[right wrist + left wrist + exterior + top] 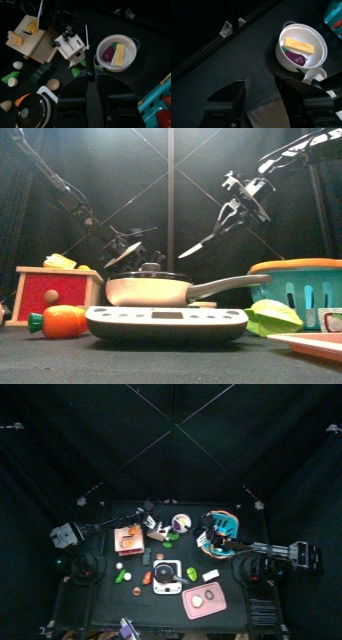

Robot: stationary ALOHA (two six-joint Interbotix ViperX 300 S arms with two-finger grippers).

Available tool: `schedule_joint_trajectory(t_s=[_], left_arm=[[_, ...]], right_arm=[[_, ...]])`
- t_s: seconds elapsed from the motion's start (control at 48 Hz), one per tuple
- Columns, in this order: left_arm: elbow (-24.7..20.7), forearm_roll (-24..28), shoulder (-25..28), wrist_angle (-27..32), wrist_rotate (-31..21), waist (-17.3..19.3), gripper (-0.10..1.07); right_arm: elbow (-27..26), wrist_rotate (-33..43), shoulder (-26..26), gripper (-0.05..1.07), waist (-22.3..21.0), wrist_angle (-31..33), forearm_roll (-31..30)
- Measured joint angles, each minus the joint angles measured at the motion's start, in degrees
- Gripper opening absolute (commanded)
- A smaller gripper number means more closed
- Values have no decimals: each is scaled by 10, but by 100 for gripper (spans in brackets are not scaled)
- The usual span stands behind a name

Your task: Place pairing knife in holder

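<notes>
A: Right gripper (91, 80) clamps the paring knife (87, 50) by its handle; the thin blade runs out ahead of the jaws. It hangs in the air above the table, blade slanting down in the front view (195, 247).

B: Holder?

A: Pale wooden knife block (69, 46) on the table, beside the white bowl (115, 52). In the right wrist view the blade tip lies over dark table beyond the block, and the front view puts the knife well above the table things. Not yet seated.

B: Left gripper?

A: Left gripper (261, 92) stands with jaws parted, nothing between them; a pale sheet-like surface lies below, unclear what. It looks toward the same bowl (302, 50), which holds a yellow block and something purple.

B: How will the knife handle?

A: My guess: light, stiff, narrow. The handle is the only sensible place to hold; the blade is thin, smooth and likely slick. A small rigid thing can pivot in the jaws if the tip catches the block, so the grip wants to stay firm and well up the handle.

B: Risk?

A: Slot is narrow; blade must line up with it before descent. Block looks light, could shift or tip if nudged off-line. Frying pan (154, 288) on the toy stove sits near, clear of the path as far as I can judge.
</notes>
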Motion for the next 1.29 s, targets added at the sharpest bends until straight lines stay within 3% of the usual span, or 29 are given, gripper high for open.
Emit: schedule_joint_trajectory(t_s=[0.188,0.312,0.438,0.562,0.938,1.292], left_arm=[[25,0,-41,-18,-4,-1,82],[62,-10,-66,-67,-6,0,82],[95,-31,-69,-115,-4,0,82],[110,-41,-69,-127,-4,0,82],[98,-46,-38,-128,-4,-1,82],[74,-46,-11,-128,-4,-2,82]], right_arm=[[-26,-146,-5,42,-1,45,121],[-45,-260,-5,42,-11,66,200],[-50,-367,-6,42,-40,63,258],[-51,-451,-6,42,-69,58,320],[-71,-608,34,42,-107,54,419],[-85,-657,81,42,-120,47,459]])
